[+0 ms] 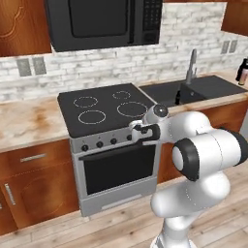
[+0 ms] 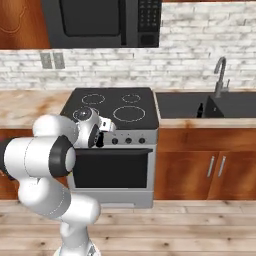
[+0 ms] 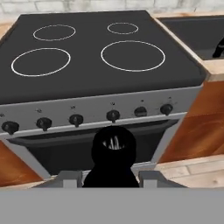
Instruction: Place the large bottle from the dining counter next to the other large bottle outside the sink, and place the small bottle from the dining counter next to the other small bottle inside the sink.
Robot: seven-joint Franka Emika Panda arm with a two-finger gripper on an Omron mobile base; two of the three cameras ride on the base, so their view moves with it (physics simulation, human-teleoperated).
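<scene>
My gripper [image 3: 110, 178] is shut on the small bottle [image 3: 113, 153], a black narrow-necked bottle seen from above between the fingers. The hand hangs in front of the stove's knob panel [image 1: 140, 131] [image 2: 100, 137]. The sink [image 1: 213, 86] [image 2: 230, 106] is a dark basin to the right of the stove. The other small bottle [image 1: 178, 98] [image 2: 200, 110] [image 3: 218, 48] stands inside it. On the counter past the sink stands the other large bottle [image 1: 240, 68], dark, with a pinkish shape beside it cut off by the frame's edge. The dining counter is out of view.
A black cooktop [image 1: 104, 109] with an oven below sits straight ahead, with a microwave [image 1: 104, 22] above it. A steel gooseneck tap [image 1: 192, 65] [image 2: 220, 75] rises behind the sink. Beige counter [image 1: 26, 121] lies left of the stove, with wooden cabinets below.
</scene>
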